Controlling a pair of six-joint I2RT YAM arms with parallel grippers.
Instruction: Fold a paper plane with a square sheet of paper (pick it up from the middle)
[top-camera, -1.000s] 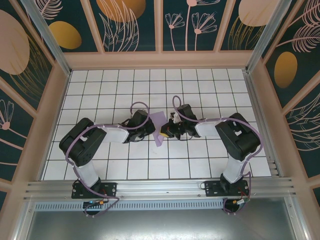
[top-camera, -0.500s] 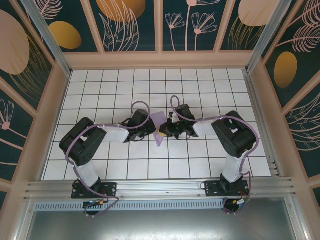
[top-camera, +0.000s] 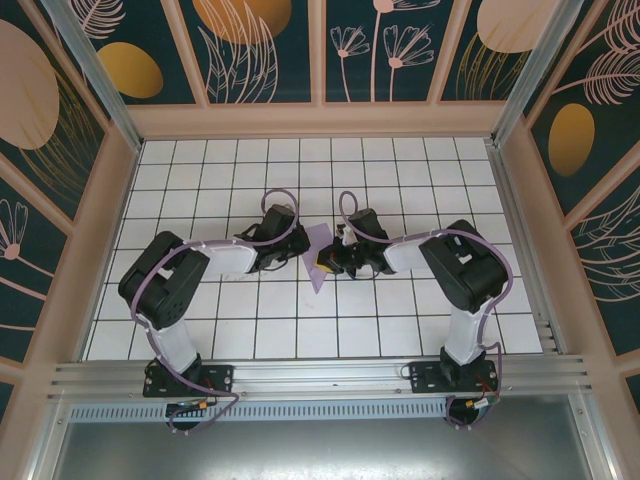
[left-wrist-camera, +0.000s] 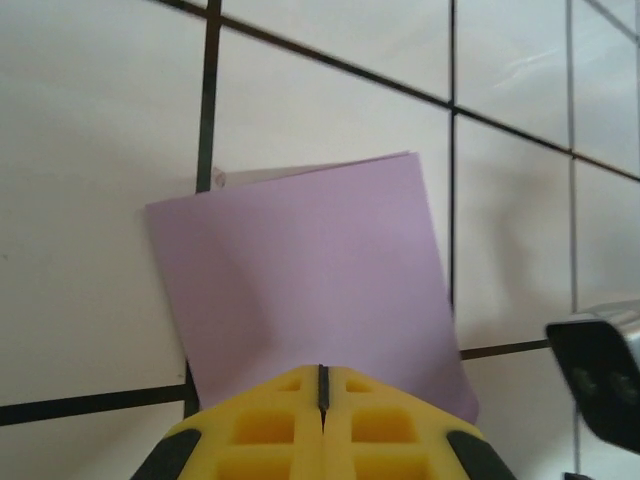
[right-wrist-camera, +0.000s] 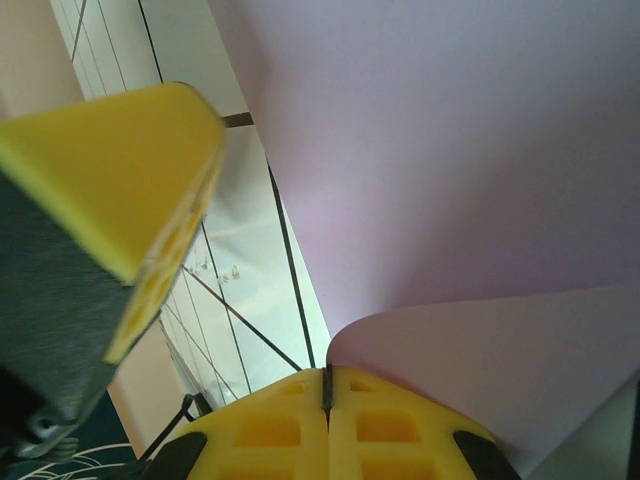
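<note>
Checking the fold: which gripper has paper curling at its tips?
The right gripper: the paper curls at its shut tips; at the left gripper it looks flat.

Left wrist: the paper (left-wrist-camera: 300, 280) vanishes behind the left gripper (left-wrist-camera: 322, 372) at 6 o'clock, near edge hidden, and a blurred dark block (left-wrist-camera: 600, 380) at 4 o'clock runs off the frame. Right wrist: paper spills past 12 and 3 o'clock, and a blurred yellow finger (right-wrist-camera: 130, 180) at 9 o'clock is cut off.
</note>
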